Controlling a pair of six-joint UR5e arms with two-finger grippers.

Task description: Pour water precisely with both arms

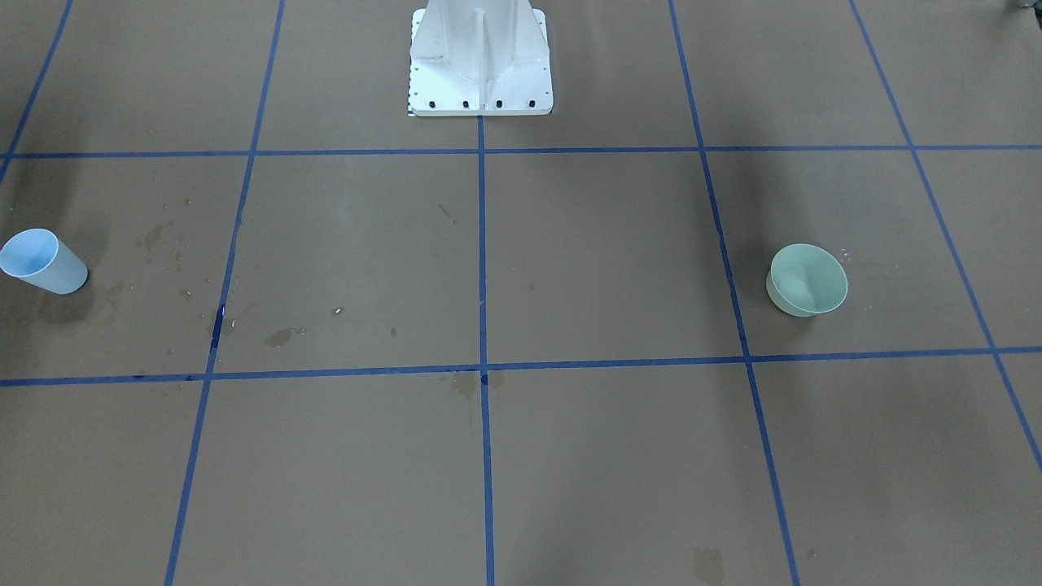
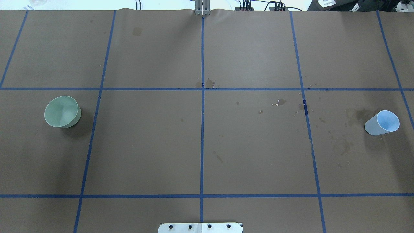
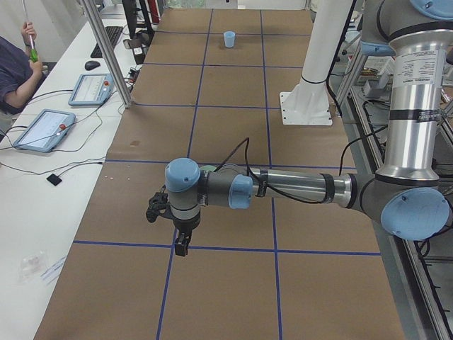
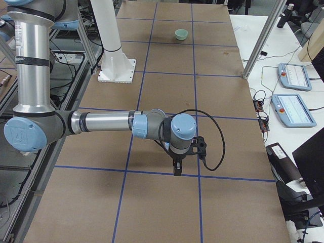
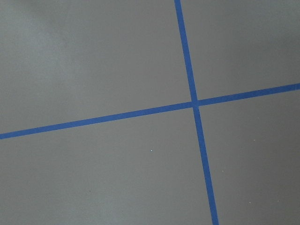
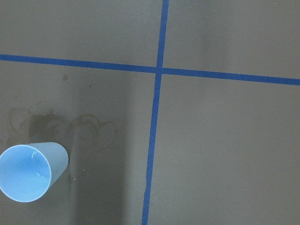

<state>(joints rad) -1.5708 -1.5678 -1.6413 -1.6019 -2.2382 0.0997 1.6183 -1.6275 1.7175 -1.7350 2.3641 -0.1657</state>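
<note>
A pale blue cup [image 2: 382,122] stands upright at the table's right end; it also shows in the right wrist view [image 6: 29,171] and the front view [image 1: 42,261]. Faint glints show inside it; I cannot tell water [image 6: 33,176] for sure. A pale green bowl [image 2: 62,111] stands at the left end, also in the front view [image 1: 807,280]. My left gripper [image 3: 182,248] hangs above the table by the bowl, seen only in the left side view. My right gripper [image 4: 177,169] hangs above the table near the cup, seen only in the right side view. I cannot tell whether either is open.
Brown paper with a blue tape grid [image 2: 202,129] covers the table. Dark stains and small droplets [image 2: 279,102] lie right of centre. The white pedestal [image 1: 480,61] stands at the robot's edge. An operator [image 3: 15,67] and tablets [image 3: 46,129] are at the side bench.
</note>
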